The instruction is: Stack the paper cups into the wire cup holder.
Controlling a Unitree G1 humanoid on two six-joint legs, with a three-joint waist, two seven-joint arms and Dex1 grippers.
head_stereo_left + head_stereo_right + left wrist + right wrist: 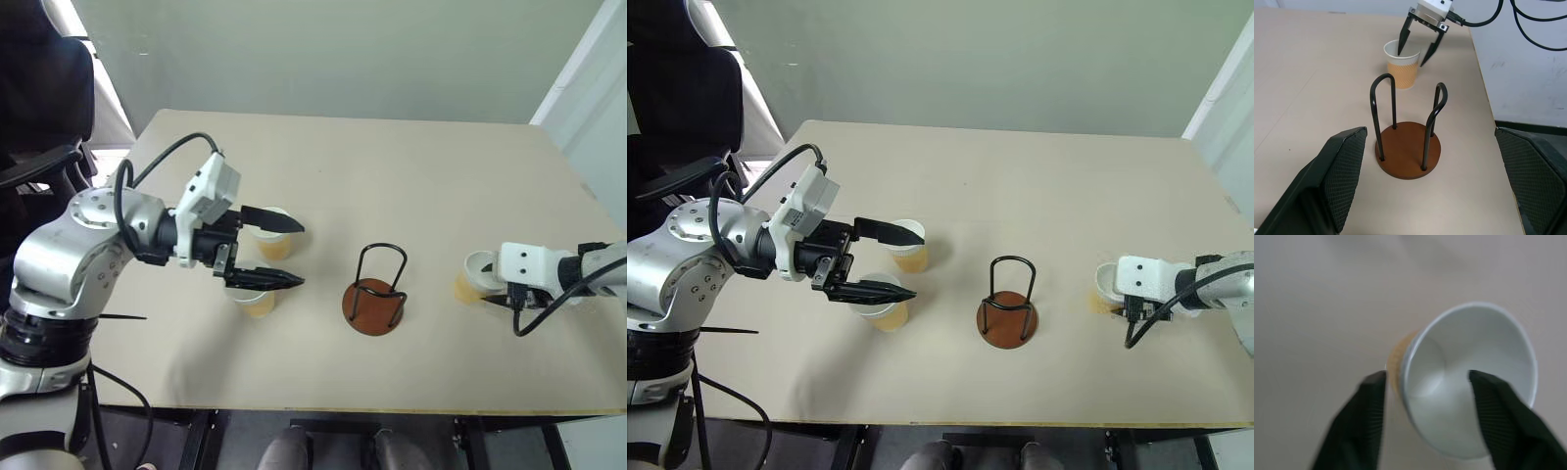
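Cup (1402, 67) wall sits between the right gripper (1414, 55)'s half-closed fingers, one inside the rim, not yet clamped, so squeezing may crush or tip it

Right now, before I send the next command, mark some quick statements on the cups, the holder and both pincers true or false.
1. The wire cup holder already has a cup in it. False: it is empty.
2. The right pincer straddles one cup's wall, one finger inside and one outside. True.
3. The left pincer is shut on a cup. False: it is open, above two cups standing upright on the table.
4. Three paper cups are on the table. True.
5. The holder lies tipped over. False: it stands upright on its base.
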